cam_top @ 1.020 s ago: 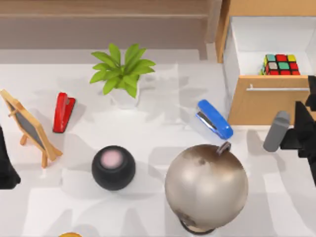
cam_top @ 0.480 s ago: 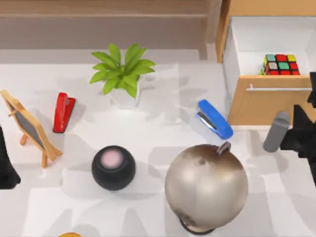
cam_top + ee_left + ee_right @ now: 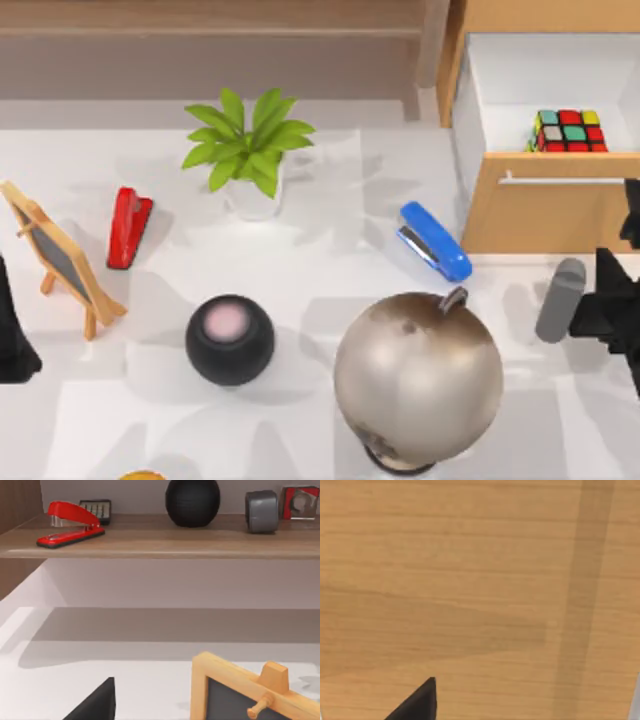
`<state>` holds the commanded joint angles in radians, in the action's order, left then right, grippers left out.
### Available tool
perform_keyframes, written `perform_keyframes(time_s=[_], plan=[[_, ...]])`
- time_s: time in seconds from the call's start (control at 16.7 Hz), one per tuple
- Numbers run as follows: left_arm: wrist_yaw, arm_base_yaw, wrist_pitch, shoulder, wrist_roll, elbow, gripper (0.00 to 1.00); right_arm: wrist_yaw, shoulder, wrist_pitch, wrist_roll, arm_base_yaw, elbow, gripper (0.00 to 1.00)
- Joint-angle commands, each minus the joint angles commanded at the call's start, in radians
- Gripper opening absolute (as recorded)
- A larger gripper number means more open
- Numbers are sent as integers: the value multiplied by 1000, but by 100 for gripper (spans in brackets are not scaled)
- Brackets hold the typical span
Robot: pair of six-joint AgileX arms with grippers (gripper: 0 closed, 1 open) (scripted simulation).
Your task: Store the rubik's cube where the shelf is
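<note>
Rubik's cube (image 3: 569, 131) sat in the open drawer (image 3: 520, 90) of the cabinet (image 3: 520, 215), not on the shelf (image 3: 210, 45). My right gripper (image 3: 610, 300) hung just below the drawer front, prob. set to reach in; fingers' state: can't tell. Left arm (image 3: 12, 340) parked at left edge.

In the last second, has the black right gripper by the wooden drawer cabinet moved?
Yes. The right gripper slid slightly toward the table's near edge, away from the drawer cabinet.

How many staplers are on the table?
2. A red stapler lies near the table's left side, beside the little chalkboard easel. A blue stapler lies right of the plant, just in front of the drawer cabinet.
</note>
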<state>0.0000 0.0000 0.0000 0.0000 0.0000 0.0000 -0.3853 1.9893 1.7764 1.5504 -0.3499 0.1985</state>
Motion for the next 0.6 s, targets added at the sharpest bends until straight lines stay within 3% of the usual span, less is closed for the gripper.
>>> perform_keyframes(time_s=[0.6], plan=[[0,0,0,0,0,0,100,71,-22,-120,-35,-70,55,100]])
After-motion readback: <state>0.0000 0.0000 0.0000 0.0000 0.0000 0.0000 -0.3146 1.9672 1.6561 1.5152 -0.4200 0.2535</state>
